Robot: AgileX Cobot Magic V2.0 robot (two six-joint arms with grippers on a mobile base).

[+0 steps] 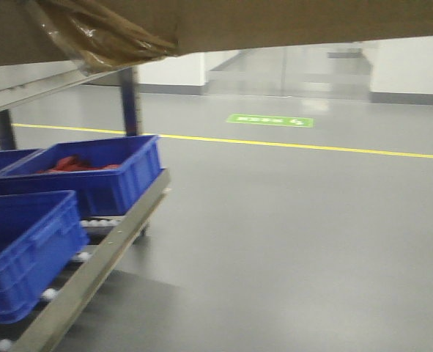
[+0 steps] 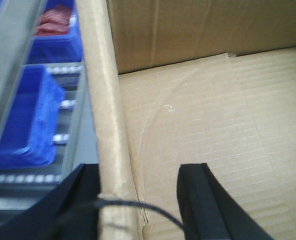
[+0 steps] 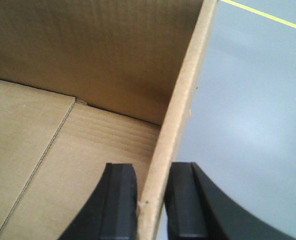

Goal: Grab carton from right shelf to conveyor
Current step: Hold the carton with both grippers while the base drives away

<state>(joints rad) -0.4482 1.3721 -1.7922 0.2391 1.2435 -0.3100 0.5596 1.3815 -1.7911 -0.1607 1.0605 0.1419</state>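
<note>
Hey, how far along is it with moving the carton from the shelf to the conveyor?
Done, apparently: the carton looks lifted off the shelf, hanging at the top of the front view. In hand: the right pincer clamps one wall; the left pincer straddles the opposite wall, grip unclear. Left: reaching the conveyor, which no view shows, and setting it down.

To my front left, a steel shelf (image 1: 91, 282) runs diagonally, its white rollers (image 1: 99, 222) showing between loads. On it stand a near blue bin (image 1: 26, 253), a middle blue bin (image 1: 91, 180) holding red items (image 1: 73, 163), and a far blue bin (image 1: 0, 163) cut by the frame. Beside the shelf, the grey floor (image 1: 289, 235) bears a yellow line (image 1: 304, 145) and a green marking (image 1: 269, 120).
</note>
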